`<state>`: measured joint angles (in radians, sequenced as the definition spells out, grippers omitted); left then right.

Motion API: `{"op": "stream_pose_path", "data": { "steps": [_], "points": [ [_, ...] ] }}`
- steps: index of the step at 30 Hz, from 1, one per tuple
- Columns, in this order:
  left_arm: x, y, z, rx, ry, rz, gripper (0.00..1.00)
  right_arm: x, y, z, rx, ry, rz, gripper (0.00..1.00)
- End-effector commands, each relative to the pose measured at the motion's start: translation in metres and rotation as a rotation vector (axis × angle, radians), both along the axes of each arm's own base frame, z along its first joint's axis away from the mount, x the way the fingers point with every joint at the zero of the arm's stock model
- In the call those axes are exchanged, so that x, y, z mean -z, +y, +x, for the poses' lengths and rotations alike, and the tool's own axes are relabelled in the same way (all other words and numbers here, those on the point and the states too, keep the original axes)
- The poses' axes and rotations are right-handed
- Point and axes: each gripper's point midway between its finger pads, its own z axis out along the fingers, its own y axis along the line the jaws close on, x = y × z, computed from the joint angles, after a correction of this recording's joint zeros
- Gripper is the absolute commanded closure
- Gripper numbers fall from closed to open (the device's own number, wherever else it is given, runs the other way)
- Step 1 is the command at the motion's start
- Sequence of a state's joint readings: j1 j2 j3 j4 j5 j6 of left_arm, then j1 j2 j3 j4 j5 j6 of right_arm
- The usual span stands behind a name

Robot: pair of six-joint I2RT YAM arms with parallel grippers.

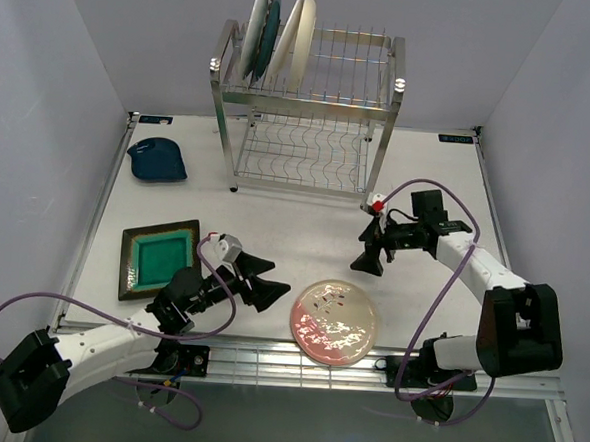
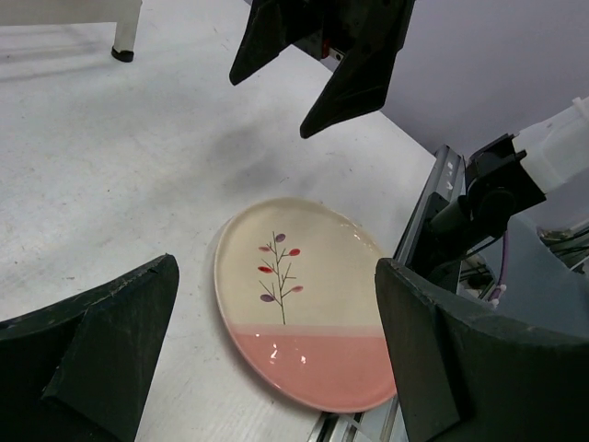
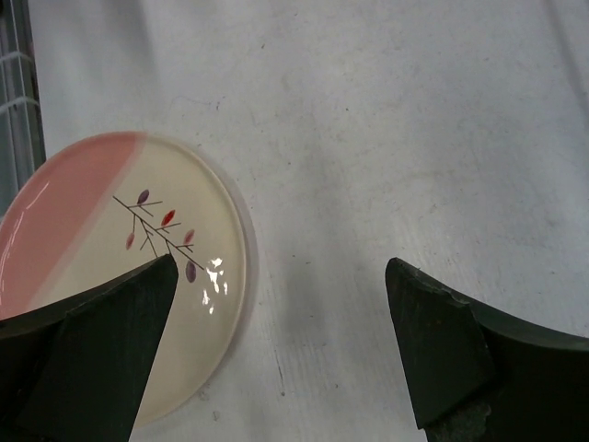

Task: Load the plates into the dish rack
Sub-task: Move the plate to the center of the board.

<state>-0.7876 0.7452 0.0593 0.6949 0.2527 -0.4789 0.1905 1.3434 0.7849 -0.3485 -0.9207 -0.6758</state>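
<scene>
I'm between plates. On the top shelf of the rack [image 1: 344, 79], at twelve o'clock on the table [image 1: 276, 210], about four plates [image 1: 276, 35] stand on edge at its left end; the rest of that shelf and the lower shelf look free. Three dishes lie flat on the table: a pink-and-cream plate [image 1: 334, 322] at six o'clock by the near edge, a square green plate [image 1: 159, 258] at eight o'clock, and a small dark blue dish [image 1: 158, 160] at ten o'clock.

Both grippers hold nothing. My left gripper [image 1: 271, 285] has its jaws wide and sits just to the nine o'clock side of the pink plate, pointing at it. My right gripper [image 1: 371, 256], jaws also wide, hangs above the table at the plate's one o'clock side, fingers tilted well over.

I judge the pink plate is the next pick. It lies flat, so I'd need one finger under the rim and the other on top. The glaze looks slick, so I'd close gently, then tip the plate upright for a free slot.
</scene>
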Motion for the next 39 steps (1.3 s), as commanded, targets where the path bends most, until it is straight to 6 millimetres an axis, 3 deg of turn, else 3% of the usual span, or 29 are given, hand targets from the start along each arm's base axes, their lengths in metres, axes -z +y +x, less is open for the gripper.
{"op": "stream_pose_path", "data": {
  "steps": [1,4,5,14,22,25,31,34,39],
  "points": [
    [-0.022,-0.005,0.011,-0.056,-0.068,-0.015,0.02,0.024,0.0,-0.018,-0.089,-0.008,-0.099,0.0],
    [-0.021,-0.004,0.013,-0.079,-0.063,-0.012,0.02,0.04,0.001,-0.021,-0.109,-0.025,-0.183,0.0],
    [-0.022,-0.003,0.014,-0.084,-0.06,-0.019,0.02,0.043,0.0,-0.02,-0.1,-0.028,-0.202,0.05],
    [-0.024,0.004,0.011,-0.1,-0.072,-0.035,0.02,0.087,-0.003,-0.03,-0.123,-0.004,-0.388,0.17],
    [-0.026,0.007,0.011,-0.109,-0.075,-0.037,0.02,0.102,-0.004,-0.03,-0.124,0.024,-0.445,0.25],
    [-0.026,0.008,0.012,-0.117,-0.075,-0.037,0.02,0.108,-0.003,-0.032,-0.136,0.045,-0.46,0.37],
    [-0.025,0.008,0.014,-0.126,-0.069,-0.033,0.02,0.116,0.002,-0.036,-0.155,0.069,-0.475,0.74],
    [-0.024,0.01,0.015,-0.14,-0.066,-0.033,0.02,0.12,0.003,-0.027,-0.108,0.075,-0.488,0.92],
    [-0.024,0.011,0.017,-0.152,-0.063,-0.035,0.02,0.123,0.009,-0.007,-0.01,0.077,-0.483,0.92]
  ]
}}
